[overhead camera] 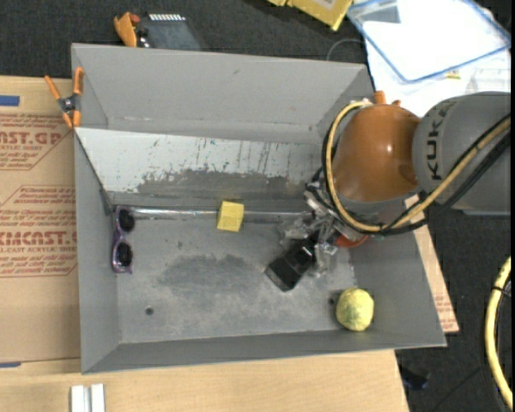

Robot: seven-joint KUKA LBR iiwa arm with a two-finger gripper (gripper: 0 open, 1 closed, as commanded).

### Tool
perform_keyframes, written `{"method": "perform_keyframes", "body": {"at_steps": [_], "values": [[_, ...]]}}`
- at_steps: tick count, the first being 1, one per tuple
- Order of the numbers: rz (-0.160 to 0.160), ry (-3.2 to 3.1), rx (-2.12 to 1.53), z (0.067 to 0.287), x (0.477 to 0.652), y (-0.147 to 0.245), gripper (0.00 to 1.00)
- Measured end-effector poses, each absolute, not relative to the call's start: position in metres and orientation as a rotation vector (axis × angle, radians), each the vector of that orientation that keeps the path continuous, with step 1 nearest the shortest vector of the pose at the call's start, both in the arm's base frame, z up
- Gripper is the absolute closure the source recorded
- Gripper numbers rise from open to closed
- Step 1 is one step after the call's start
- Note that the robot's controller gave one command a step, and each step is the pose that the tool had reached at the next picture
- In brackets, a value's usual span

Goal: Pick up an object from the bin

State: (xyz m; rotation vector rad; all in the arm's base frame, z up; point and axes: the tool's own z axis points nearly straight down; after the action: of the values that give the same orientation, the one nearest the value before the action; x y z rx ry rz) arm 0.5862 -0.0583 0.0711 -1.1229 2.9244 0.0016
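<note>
Down in the right half of the grey bin (94,170), the claw (312,247) hangs low over the floor, carried by the arm (463,157) that comes in from the right under its rounded orange cover (373,157), with yellow and black cables (330,157) looped round that cover. Whether the claw is released or clenched cannot be told from this camera view, since its metal parts run together with what lies below them. Right at its tip, on the side toward the bin's middle, lies a small black block (285,271), tilted on the floor and touching or nearly touching the claw; whether it is grasped cannot be told either. A yellow-green ball (354,308) rests near the front right corner, a little apart from the claw. A yellow cube (230,215) sits by the foot of the back wall, near the middle. Purple sunglasses (122,240) lie against the left wall, well apart from everything else.
</note>
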Motion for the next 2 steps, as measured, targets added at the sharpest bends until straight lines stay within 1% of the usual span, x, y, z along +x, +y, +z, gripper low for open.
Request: {"method": "perform_keyframes", "body": {"at_steps": [1, 2], "values": [[0.002, 2.924, -1.123, 0.0713, 0.5862, -0.0583, 1.0], [0.006, 2.927, -1.123, 0.0796, 0.5846, -0.0573, 1.0]]}}
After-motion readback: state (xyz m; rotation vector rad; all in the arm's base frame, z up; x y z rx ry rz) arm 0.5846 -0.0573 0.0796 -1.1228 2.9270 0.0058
